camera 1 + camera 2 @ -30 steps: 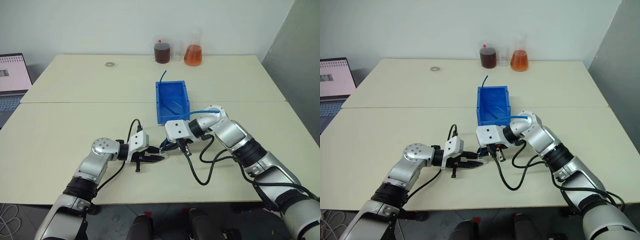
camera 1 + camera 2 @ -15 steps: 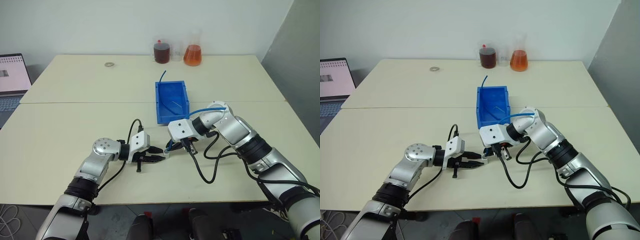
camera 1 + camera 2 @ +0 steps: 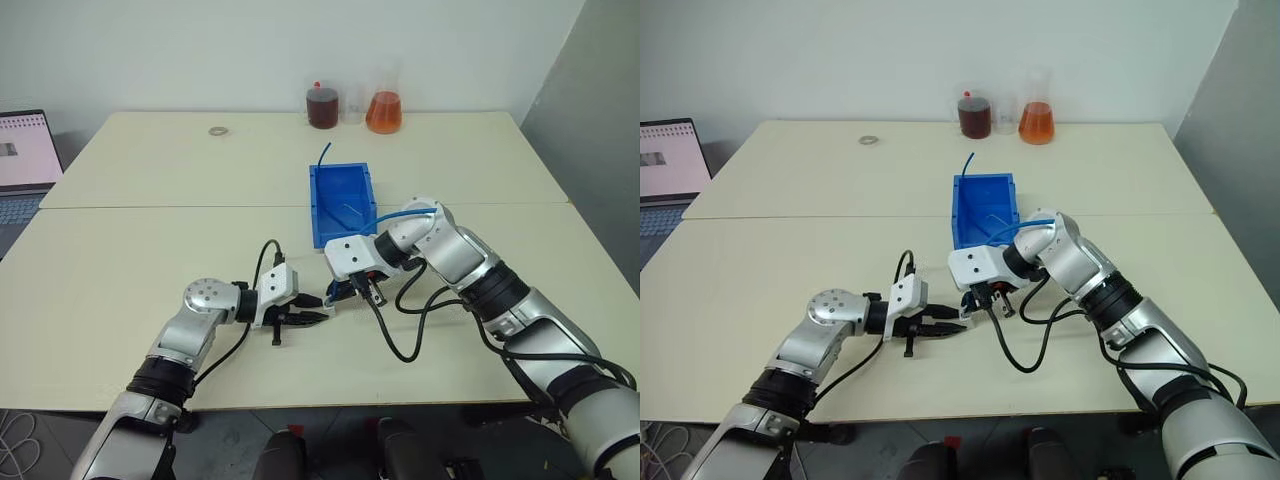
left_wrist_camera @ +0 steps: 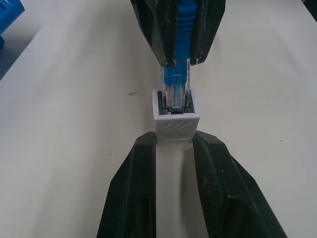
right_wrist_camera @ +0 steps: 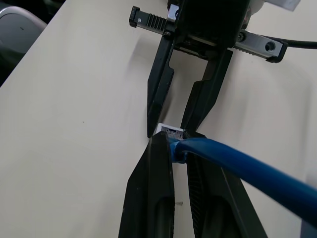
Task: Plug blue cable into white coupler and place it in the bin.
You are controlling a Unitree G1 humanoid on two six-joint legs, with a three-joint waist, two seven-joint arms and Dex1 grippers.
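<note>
Coupler: clenched in left jaws, low over bench, socket facing right jaws. Cable: grasped by right jaws, clear plug in line with socket, tip entering, not judged seated. Bin: just beyond

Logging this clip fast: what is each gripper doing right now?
Left gripper: shut on the white coupler.
Right gripper: shut on the blue cable.
</note>
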